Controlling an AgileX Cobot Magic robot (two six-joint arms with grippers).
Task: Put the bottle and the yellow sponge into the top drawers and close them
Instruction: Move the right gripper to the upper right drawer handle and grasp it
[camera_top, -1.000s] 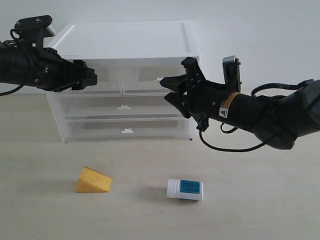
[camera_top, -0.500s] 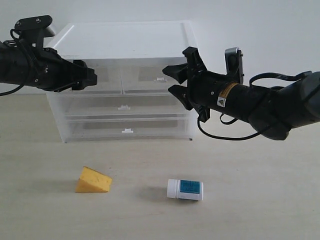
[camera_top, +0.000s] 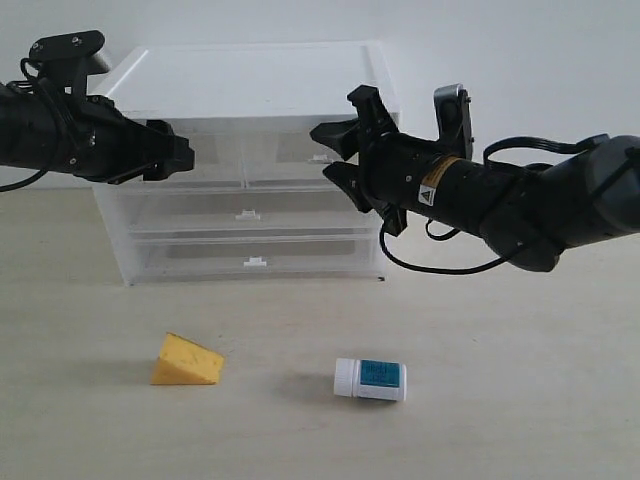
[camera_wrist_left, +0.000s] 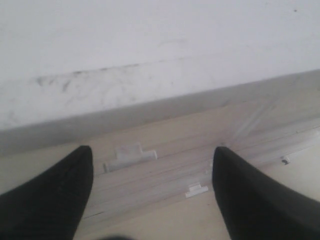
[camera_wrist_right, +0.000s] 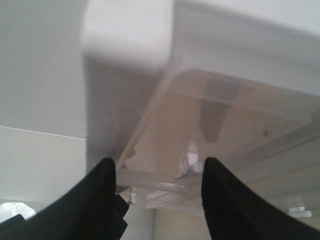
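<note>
The yellow sponge lies on the table in front of the cabinet, left of the bottle, which lies on its side. Both top drawers look shut: the left one and the right one. My right gripper is open at the right drawer's front, with its white tab handle showing between the fingers and nothing held. In its wrist view the right gripper faces the cabinet's corner. My left gripper hangs before the left top drawer. The left gripper is open and empty.
The translucent cabinet stands at the back of the beige table, with two full-width drawers under the top pair. Two white tab handles show in the left wrist view. A white wall is behind.
My right gripper has moved left and slightly up to the right top drawer's front, and its jaws have widened. The left arm, sponge and bottle have not moved.
</note>
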